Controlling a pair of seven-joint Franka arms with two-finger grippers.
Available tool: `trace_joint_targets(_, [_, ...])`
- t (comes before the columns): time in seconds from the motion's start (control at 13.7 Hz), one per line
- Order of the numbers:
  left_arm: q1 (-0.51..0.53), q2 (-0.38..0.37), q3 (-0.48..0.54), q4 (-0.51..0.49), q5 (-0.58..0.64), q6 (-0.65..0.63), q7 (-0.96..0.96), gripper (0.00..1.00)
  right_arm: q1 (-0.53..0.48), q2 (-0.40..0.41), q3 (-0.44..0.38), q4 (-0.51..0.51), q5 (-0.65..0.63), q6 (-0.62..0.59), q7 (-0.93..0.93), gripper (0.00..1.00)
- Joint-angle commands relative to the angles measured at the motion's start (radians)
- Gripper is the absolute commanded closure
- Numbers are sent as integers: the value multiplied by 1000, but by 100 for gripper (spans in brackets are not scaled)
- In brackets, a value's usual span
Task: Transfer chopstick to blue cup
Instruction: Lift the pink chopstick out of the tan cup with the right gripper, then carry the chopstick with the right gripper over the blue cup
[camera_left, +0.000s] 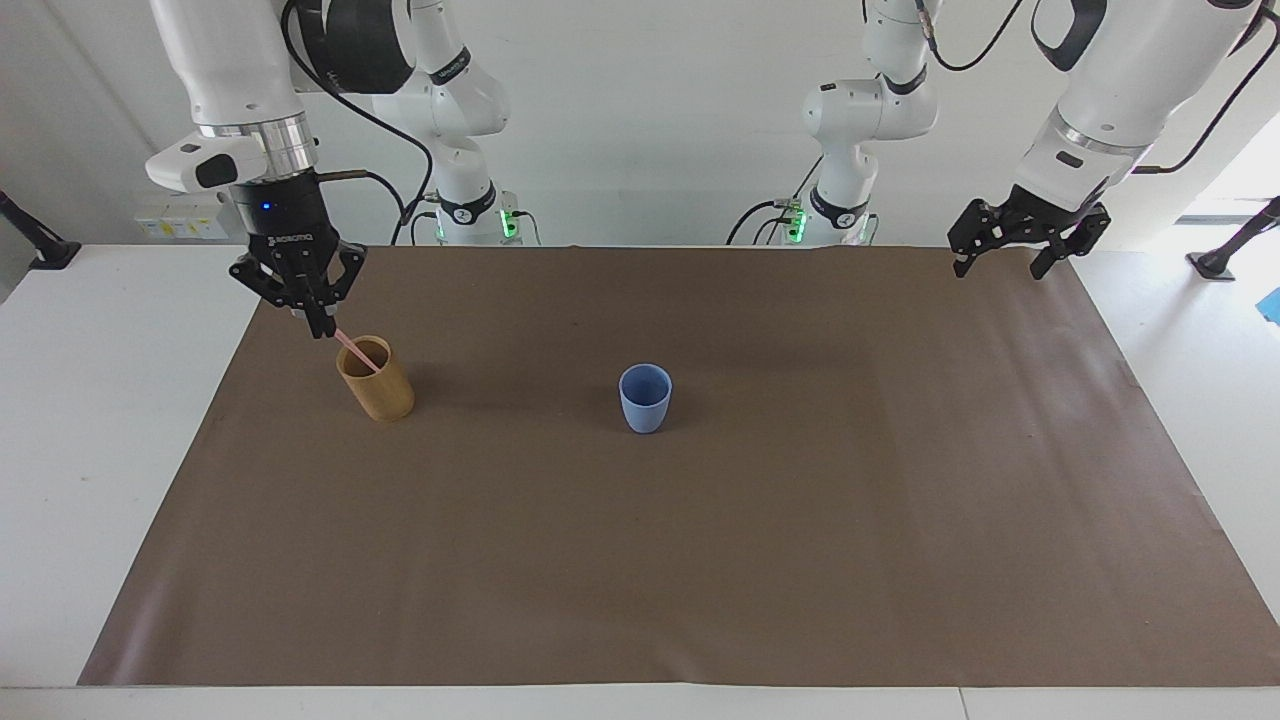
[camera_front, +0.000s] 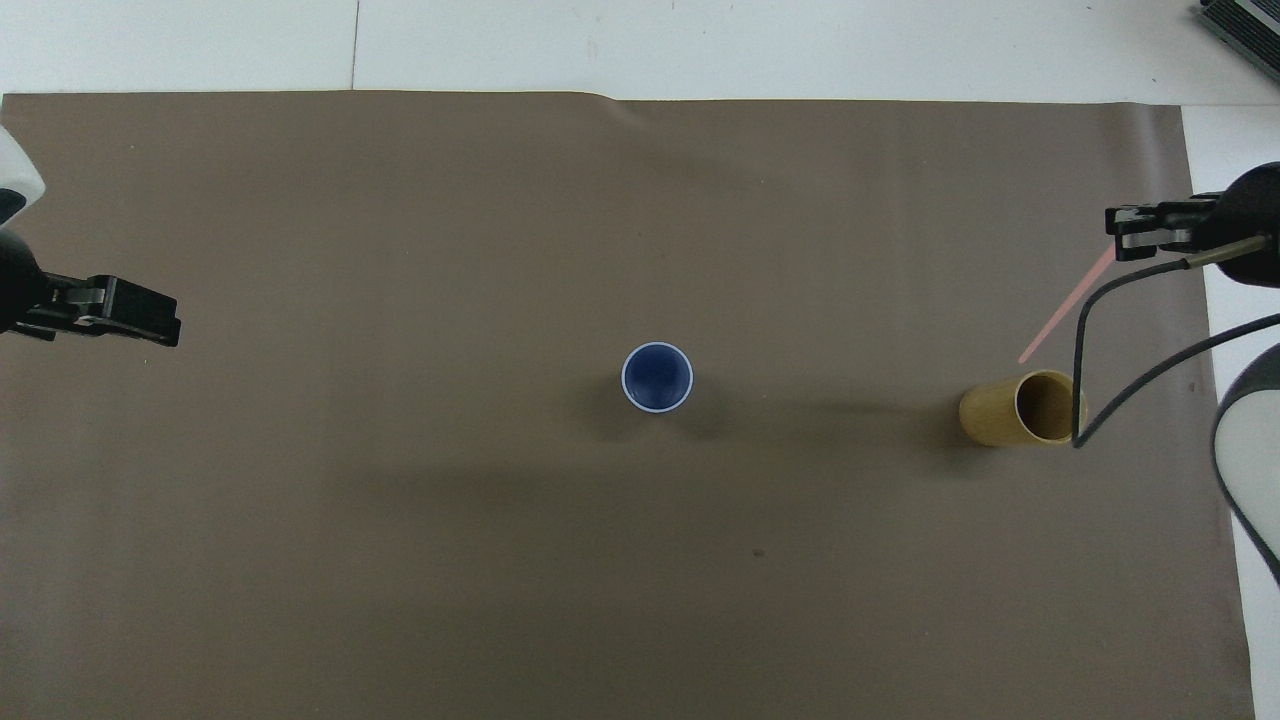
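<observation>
Seen from overhead, the right gripper (camera_front: 1116, 232) hangs at about one o'clock of the tan holder (camera_front: 1000, 415), its fingers pinched shut on the upper end of the chopstick (camera_front: 1065, 305). The stick slants, its free tip pointing toward seven o'clock, at the holder's rim; whether it is inside I cannot tell. White lettering on that gripper's body is too small to read. The blue cup (camera_front: 657, 377) stands upright at the holder's nine o'clock, mid-mat. The left gripper (camera_front: 150, 318) waits raised, fingers spread open, at the cup's nine o'clock.

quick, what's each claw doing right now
Right claw: shut on the chopstick, above the tan holder.
Left claw: open, holding nothing, waiting over the left arm's end of the mat.
</observation>
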Motion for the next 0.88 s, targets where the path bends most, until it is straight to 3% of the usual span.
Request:
trace_joint_targets(0.0, [22,-19,-9,-10,-21,2,27,0,54,10,16,20,17,10,28,100])
trace_joint_targets(0.22, [22,-19,-6,13,-40,-29,30,0,107,9,48,17,87,77,71,100])
trace_joint_targets(0.66, [22,-22,-7,10,-48,-41,30,0,277,-22,62,-7,94,145,30,100])
trace_joint_targets(0.8, [24,-19,-6,16,-36,-90,33,0,317,-19,62,-42,94,236,-24,100])
